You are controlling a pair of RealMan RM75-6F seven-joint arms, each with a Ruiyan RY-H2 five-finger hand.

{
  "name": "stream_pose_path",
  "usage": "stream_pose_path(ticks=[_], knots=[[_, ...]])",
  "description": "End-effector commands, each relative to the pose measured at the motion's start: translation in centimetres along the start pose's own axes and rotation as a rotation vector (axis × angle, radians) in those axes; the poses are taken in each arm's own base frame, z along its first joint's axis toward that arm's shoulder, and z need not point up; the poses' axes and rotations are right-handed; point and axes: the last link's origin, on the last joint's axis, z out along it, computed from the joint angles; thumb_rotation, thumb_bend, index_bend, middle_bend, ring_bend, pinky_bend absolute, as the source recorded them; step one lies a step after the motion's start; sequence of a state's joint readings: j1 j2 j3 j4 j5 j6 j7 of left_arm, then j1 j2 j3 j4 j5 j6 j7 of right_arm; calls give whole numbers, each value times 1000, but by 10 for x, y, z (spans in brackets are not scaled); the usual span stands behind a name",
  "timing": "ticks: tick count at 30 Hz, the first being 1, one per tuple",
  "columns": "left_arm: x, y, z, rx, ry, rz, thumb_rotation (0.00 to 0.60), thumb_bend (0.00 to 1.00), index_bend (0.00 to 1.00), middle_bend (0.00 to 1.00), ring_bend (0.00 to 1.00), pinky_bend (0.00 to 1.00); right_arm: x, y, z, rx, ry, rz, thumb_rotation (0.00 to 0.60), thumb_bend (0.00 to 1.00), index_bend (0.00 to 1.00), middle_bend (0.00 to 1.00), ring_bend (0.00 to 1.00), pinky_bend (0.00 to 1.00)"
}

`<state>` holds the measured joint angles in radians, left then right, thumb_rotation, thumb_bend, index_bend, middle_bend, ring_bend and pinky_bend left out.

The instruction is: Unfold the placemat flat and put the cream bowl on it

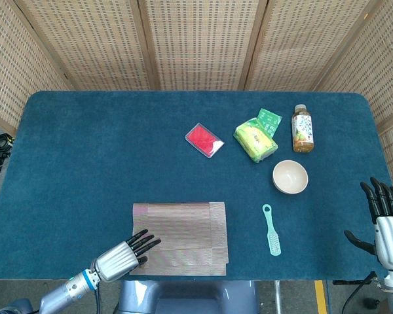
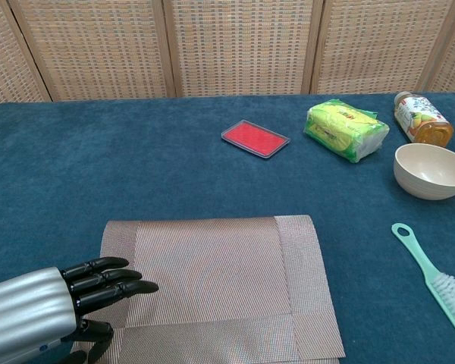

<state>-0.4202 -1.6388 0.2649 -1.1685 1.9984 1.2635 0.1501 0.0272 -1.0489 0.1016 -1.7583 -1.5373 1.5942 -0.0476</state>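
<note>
While the placemat (image 2: pixel 212 284) lies folded near the front edge of the table (image 1: pixel 85 150), I judge the unfolding step to be the one in hand. My left hand (image 2: pixel 98 288) sits at the placemat's left edge, fingers stretched out together over the weave with the thumb tucked below; I cannot tell whether it pinches the top layer or merely rests there. Next I would need a sure hold on the loose layer and a pull that spreads it flat. Right of the placemat lies a green brush (image 1: pixel 271 230), and beyond that, further back, stands the cream bowl (image 1: pixel 290 176), well apart from the placemat and untouched. Furthest right, my right hand (image 1: pixel 384 212) hangs off the table's edge, fingers spread, holding nothing.
</note>
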Motion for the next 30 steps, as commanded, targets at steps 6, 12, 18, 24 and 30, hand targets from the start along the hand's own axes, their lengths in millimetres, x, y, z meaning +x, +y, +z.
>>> stream_pose_path(ticks=[6,12,18,24,30], knots=[[6,-4,6,23,28,-20,600,556,739,0,0,0,0,0,0,3,-1,2,600,0,12,0,0,0],[25,-15,21,60,95,-63,600,556,762,0,0,0,-1,-1,0,3,-3,-3,600,0,11,0,0,0],[71,-44,55,144,174,-224,600,556,765,0,0,0,-5,-2,2,-5,-10,-21,600,0,10,0,0,0],[112,-82,90,259,202,-299,600,557,766,0,0,0,-7,-1,6,-22,-10,-35,600,0,1,0,0,0],[139,-129,122,381,229,-323,600,560,763,0,0,0,-11,2,12,-53,2,-63,600,0,0,0,0,0]])
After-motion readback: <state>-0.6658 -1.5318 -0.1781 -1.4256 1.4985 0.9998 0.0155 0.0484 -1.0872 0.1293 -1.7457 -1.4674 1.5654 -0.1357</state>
